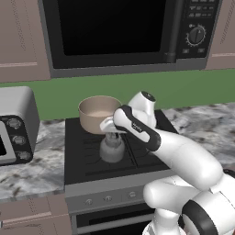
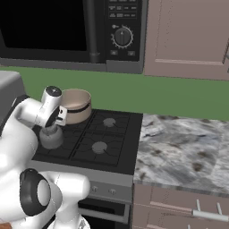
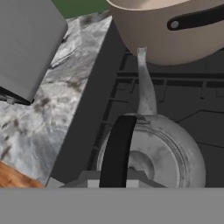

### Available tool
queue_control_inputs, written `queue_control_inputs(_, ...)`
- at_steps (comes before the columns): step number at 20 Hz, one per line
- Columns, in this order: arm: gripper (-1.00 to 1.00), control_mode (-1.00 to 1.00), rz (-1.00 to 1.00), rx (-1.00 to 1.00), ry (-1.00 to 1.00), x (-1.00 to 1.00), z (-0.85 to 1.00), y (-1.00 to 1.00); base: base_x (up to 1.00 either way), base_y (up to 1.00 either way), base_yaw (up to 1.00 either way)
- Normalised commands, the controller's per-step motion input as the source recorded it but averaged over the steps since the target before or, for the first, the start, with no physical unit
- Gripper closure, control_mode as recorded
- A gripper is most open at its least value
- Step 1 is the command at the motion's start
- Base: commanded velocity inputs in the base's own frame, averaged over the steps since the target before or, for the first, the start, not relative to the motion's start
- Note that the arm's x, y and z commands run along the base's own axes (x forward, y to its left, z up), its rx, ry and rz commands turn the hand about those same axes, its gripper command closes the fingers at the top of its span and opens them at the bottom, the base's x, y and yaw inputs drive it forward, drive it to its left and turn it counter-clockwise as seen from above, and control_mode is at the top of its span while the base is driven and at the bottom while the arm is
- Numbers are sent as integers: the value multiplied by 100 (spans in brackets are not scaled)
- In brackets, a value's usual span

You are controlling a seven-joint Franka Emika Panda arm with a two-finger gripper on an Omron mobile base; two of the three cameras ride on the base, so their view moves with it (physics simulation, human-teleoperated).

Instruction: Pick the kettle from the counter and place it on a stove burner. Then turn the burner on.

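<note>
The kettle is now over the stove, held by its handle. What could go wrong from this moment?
1. The kettle spout points at the saucepan close behind it; pushing farther back could bump the pan.
2. The gripper holds only the thin dark handle, so the kettle may swing or tilt when released.

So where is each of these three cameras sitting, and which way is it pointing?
Left base view: behind the arm to its left, looking forward and down at the stove; the white arm rises from the lower right.
Right base view: behind the arm to its right, facing the same stove; the arm rises from the lower left.
Hand view: on the hand, looking down along the claw onto the kettle.
All share the kettle and the tan saucepan.
</note>
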Motion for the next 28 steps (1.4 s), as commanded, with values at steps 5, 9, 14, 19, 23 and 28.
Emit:
queue_control_inputs(5, 100, -100, 0, 0, 0, 12, -9, 4, 0, 0, 0)
queue_control_inputs(9, 100, -100, -2, 0, 0, 27, -1, 2, 0, 0, 0)
queue_control_inputs(14, 100, -100, -1, 0, 0, 23, -10, 5, 0, 0, 0)
queue_control_inputs(19, 100, -100, 0, 0, 0, 9, -35, 5, 0, 0, 0)
queue_control_inputs(23, 100, -100, 0, -1, 0, 10, -33, 4, 0, 0, 0)
queue_control_inputs(28, 100, -100, 0, 0, 0, 5, -5, 0, 0, 0, 0)
